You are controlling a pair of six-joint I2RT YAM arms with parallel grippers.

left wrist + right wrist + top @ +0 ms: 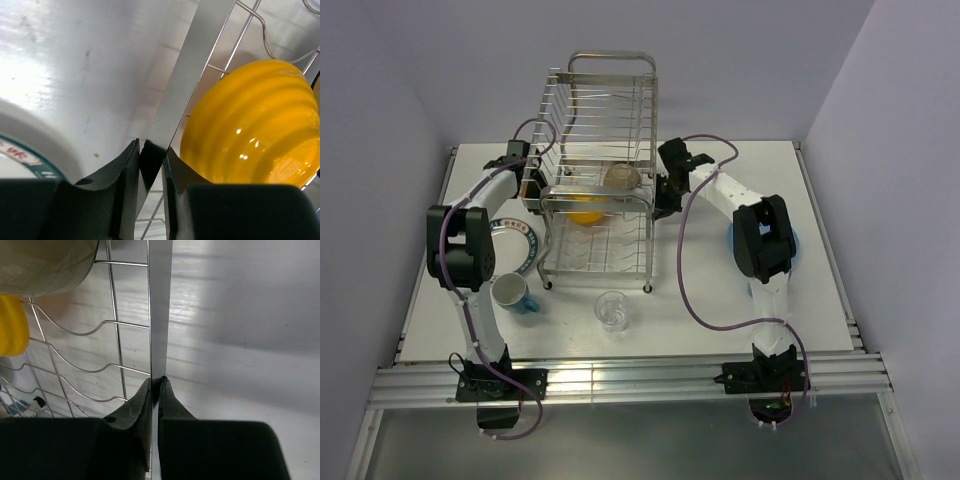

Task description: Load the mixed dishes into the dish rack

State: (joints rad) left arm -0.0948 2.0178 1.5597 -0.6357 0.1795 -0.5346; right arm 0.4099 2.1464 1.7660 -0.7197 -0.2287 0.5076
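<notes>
top view: dish rack (605, 160) stands mid-counter (720, 310). it's tall silver wire, two tiers, with a looped handle on top. yellow bowl (585, 208) and a duller second bowl (622, 177) are already in it; can't tell which tier. patterned plate (520, 245), mug (510, 292) and clear glass (612, 310) sit on the counter, left of and in front of the rack. blue plate (798, 250) is mostly hidden under the right arm. left gripper (528, 172) is at the rack's left side, right gripper (665, 195) at its right side.

left wrist: jaws pinch a flat brushed-metal frame strip of the rack. the yellow bowl (255, 125) is just behind it, glossy and ribbed in rings. the plate's white rim with its teal band shows lower left.

right wrist: jaws are pressed together on a flat upright strip of the rack. beside it are thin wavy slot wires. the second bowl (45, 265) is matte, top left.

read: this looks like a two-handed hold on the rack to shift or steady it, not a dish pick. next move needs both arms in sync and the rack kept level so the bowls don't slide. the smooth thin strip could slip in the jaws. four dishes are left to load.
</notes>
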